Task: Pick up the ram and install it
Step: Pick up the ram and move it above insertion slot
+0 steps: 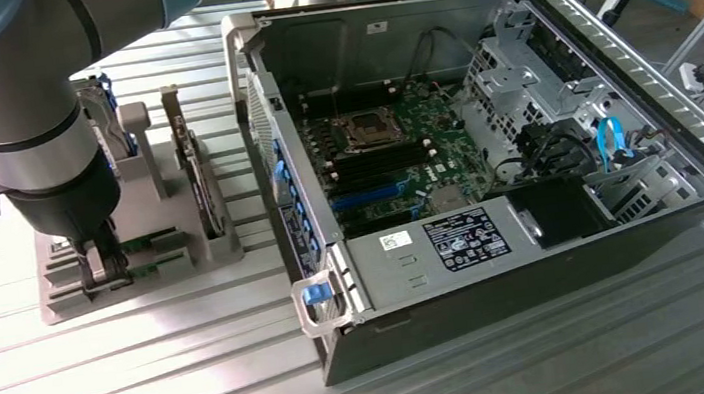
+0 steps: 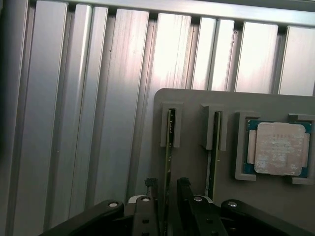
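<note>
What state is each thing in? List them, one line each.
gripper: open, jaws astride the ram
ram: standing on edge in its holder slot
other ram: standing in the next slot
processor chip: flat in its recess
computer case: side open

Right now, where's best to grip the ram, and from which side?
Pinch the ram across its flat faces along the upper edge, coming straight down from above. It stands on edge in the holder slot, both faces free. The open gripper straddles it.
</note>
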Available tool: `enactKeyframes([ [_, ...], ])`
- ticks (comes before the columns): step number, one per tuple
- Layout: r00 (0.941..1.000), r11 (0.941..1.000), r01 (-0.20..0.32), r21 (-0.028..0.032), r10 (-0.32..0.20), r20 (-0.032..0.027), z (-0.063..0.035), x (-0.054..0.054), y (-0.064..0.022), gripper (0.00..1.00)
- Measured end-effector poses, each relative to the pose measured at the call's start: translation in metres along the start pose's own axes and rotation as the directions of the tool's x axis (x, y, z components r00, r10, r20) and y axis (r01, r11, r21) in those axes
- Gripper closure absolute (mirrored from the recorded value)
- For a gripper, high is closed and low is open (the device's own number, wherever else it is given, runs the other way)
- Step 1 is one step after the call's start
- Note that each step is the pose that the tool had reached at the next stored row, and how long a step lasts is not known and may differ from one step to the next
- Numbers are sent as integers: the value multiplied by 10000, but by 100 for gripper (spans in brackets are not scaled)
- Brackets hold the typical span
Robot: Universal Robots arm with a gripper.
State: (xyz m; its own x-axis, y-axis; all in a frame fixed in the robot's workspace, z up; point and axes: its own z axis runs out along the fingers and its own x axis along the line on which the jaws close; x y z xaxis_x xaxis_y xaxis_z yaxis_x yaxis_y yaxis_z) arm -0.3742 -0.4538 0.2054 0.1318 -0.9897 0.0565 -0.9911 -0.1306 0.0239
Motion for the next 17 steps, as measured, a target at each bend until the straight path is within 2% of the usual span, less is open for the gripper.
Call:
enactKeyframes([
  [2, 10000, 10000, 0, 0, 0, 0, 0, 0, 0, 71],
  [4, 10000, 10000, 0, 0, 0, -2, 0, 0, 0, 84],
  [6, 10000, 10000, -1, 0, 1, 0, 0, 0, 0, 87],
  [17, 10000, 10000, 0, 0, 0, 0, 0, 0, 0, 87],
])
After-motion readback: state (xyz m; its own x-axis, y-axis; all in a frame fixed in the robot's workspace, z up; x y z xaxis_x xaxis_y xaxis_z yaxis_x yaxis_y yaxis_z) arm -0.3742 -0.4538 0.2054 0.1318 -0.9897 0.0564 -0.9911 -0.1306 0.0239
